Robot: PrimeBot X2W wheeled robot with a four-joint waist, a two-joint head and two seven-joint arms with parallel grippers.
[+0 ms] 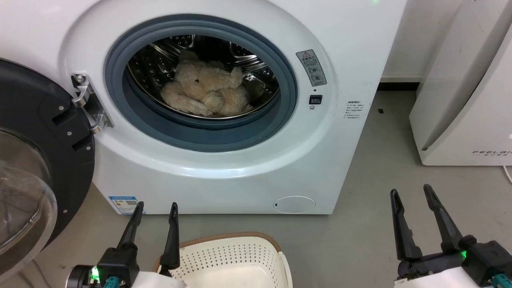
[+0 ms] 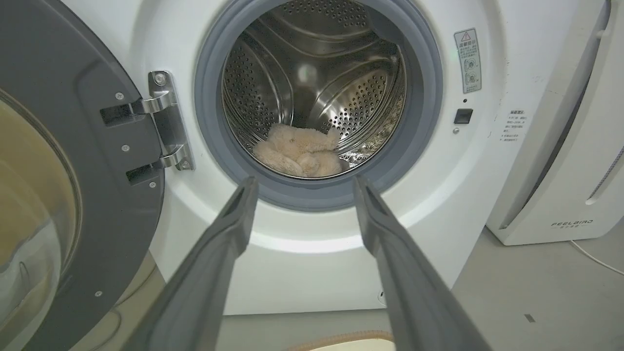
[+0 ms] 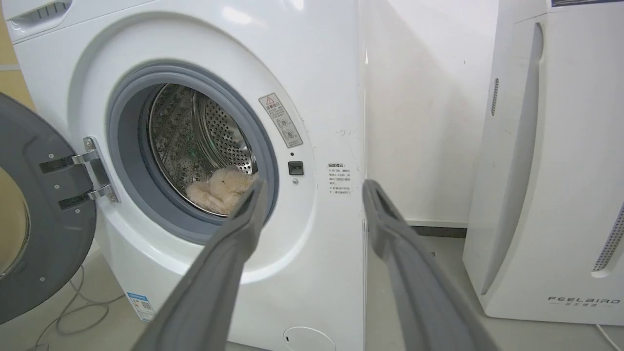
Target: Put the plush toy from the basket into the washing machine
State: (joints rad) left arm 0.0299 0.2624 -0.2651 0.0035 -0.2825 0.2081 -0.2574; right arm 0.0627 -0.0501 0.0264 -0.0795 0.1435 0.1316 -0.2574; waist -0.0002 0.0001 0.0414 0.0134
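Observation:
The cream-beige plush toy [image 1: 206, 91] lies on the bottom of the steel drum inside the washing machine [image 1: 224, 168]; it also shows as the plush toy [image 2: 298, 153] and the plush toy [image 3: 222, 191] in the wrist views. The machine's black-framed glass door [image 1: 36, 160] hangs swung wide to the left. The cream-white basket [image 1: 230, 260] with its brown rim stands on the floor before the machine, with nothing showing inside. My left gripper [image 1: 156, 206] is open beside the basket's left edge. My right gripper [image 1: 412, 191] is open over bare floor at the lower right. Both hold nothing.
A white slanted-front appliance lettered FEELBIRD [image 1: 468, 92] stands to the right of the washing machine, with a strip of grey floor [image 1: 384, 160] between them. A thin cable [image 3: 73, 312] lies on the floor under the open door.

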